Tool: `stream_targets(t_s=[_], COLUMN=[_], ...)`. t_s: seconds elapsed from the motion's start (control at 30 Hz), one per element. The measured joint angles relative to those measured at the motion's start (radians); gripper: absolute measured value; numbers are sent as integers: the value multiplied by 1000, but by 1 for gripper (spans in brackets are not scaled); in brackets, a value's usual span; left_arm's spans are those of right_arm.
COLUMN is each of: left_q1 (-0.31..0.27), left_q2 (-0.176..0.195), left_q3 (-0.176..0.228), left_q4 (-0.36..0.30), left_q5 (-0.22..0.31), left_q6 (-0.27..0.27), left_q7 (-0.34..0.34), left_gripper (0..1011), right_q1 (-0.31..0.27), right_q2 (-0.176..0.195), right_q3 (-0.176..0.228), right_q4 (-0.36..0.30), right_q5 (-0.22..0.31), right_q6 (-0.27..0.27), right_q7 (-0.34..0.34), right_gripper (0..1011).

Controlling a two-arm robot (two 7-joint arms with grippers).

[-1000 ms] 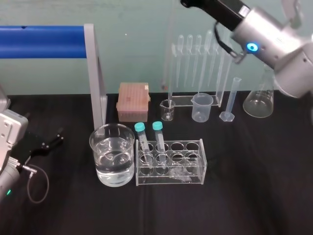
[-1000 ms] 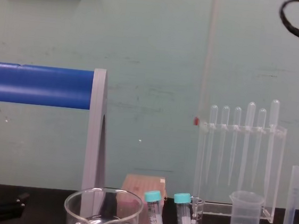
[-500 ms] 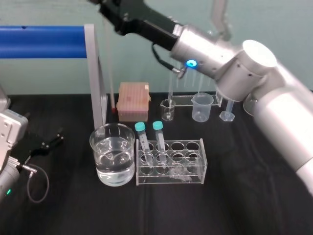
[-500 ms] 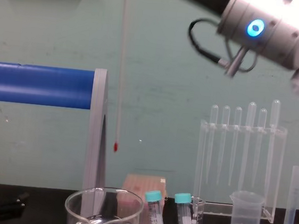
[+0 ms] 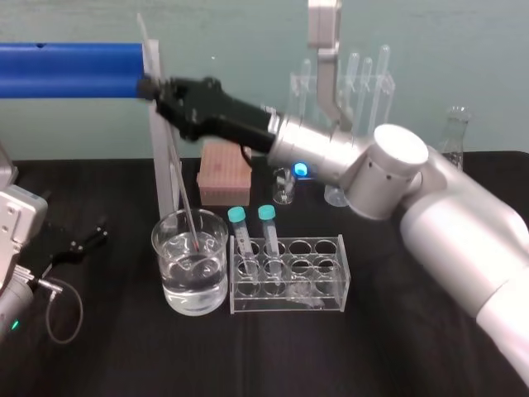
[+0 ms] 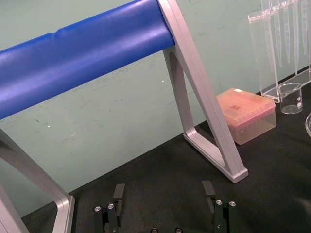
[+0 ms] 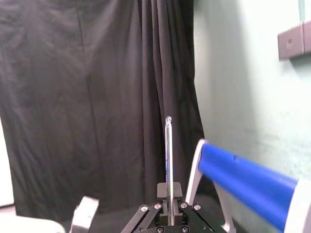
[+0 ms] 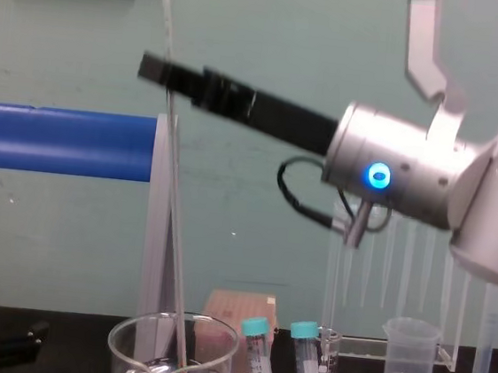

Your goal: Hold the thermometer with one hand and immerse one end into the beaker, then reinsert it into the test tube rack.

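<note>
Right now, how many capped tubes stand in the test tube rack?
2. One teal-capped tube stands at the test tube rack's left end, nearest the beaker; the second tube stands just beside it. None look hidden.

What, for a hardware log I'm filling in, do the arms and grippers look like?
The right arm is thick silver cylinders with rounded joints, a glowing blue ring light at the wrist and a black cable looped below it. The right gripper is long and black. The left arm is pale grey with a grey cable loop; the left gripper has black fingers with silver screws.
</note>
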Motion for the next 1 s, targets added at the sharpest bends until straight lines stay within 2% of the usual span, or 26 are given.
stream_targets(t_s=[0.17,0.33,1.0], left_q1=[0,0,0], left_q2=[0,0,0], left_q3=[0,0,0], left_q4=[0,0,0], left_q5=[0,0,0], left_q6=[0,0,0], left_q7=[0,0,0], left_gripper=[1008,1008,1008], right_q1=[-27,-51,-74], right_q2=[2,-12,-35], right_q3=[-9,3,32], right_q4=[28,54,84], right_q5=[-30,-40,-78], right_q6=[-36,-73,-81], right_q7=[19,25,20], right_gripper=[58,57,57])
